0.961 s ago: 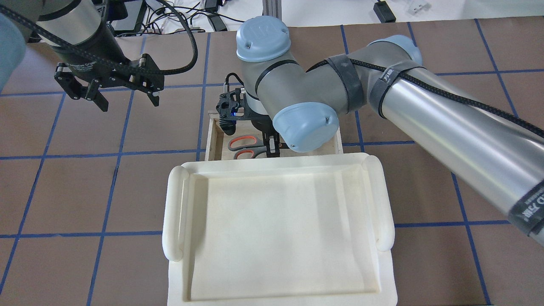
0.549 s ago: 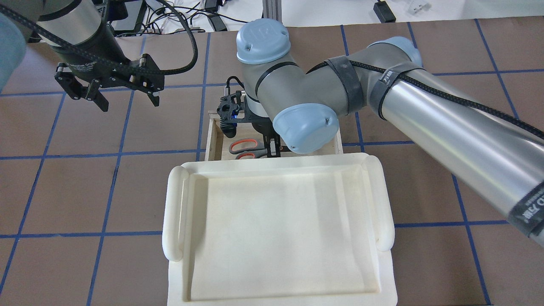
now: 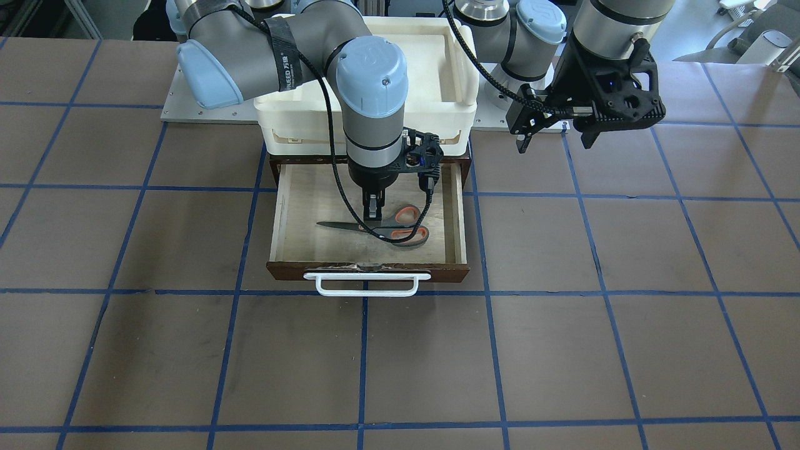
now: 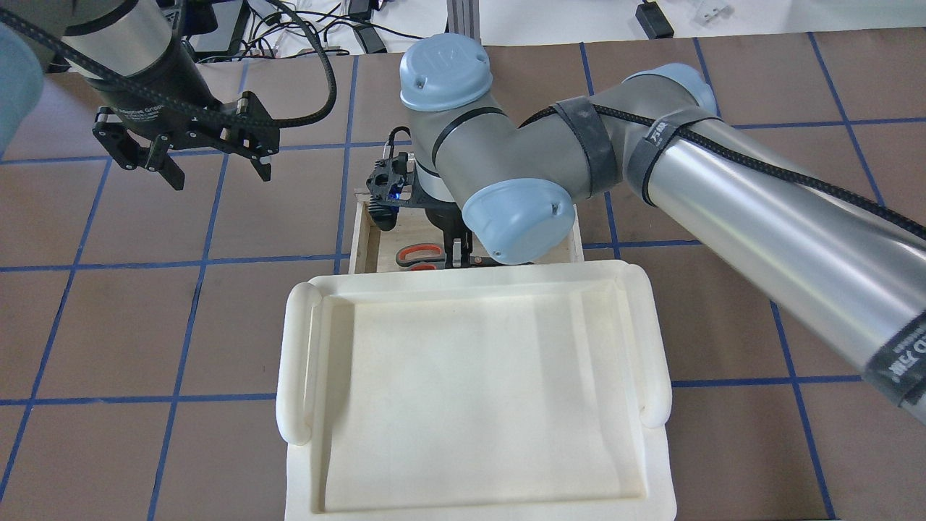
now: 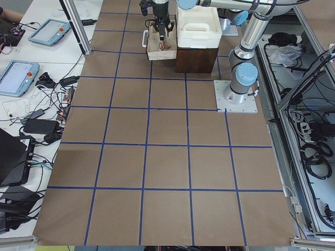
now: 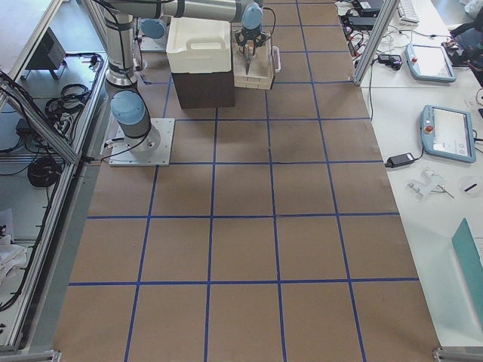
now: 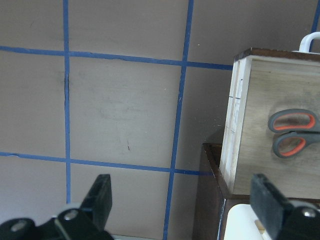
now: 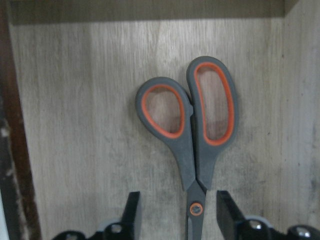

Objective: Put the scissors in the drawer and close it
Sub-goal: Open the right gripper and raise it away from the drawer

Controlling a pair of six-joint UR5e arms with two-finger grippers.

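Note:
The scissors (image 3: 400, 228) lie flat on the pale floor of the open drawer (image 3: 369, 270), handles toward the robot's left. They also show in the overhead view (image 4: 419, 252), the left wrist view (image 7: 292, 131) and the right wrist view (image 8: 195, 130). My right gripper (image 3: 373, 212) reaches down into the drawer. Its fingers (image 8: 132, 215) stand apart on either side of the scissors' pivot, with gaps, so it is open. My left gripper (image 4: 213, 166) is open and empty above the table, to the robot's left of the drawer. The white bar handle (image 3: 367, 284) faces away from the robot.
A white plastic bin (image 4: 296, 362) sits on top of the dark brown cabinet (image 5: 196, 60) that holds the drawer. In the overhead view its rim hides the near part of the drawer. The right arm's wrist (image 4: 514, 217) hangs over the drawer. Brown table with blue grid lines all around.
The right gripper and the scissors have shifted a little toward the bin in the overhead view. The left arm has not moved.

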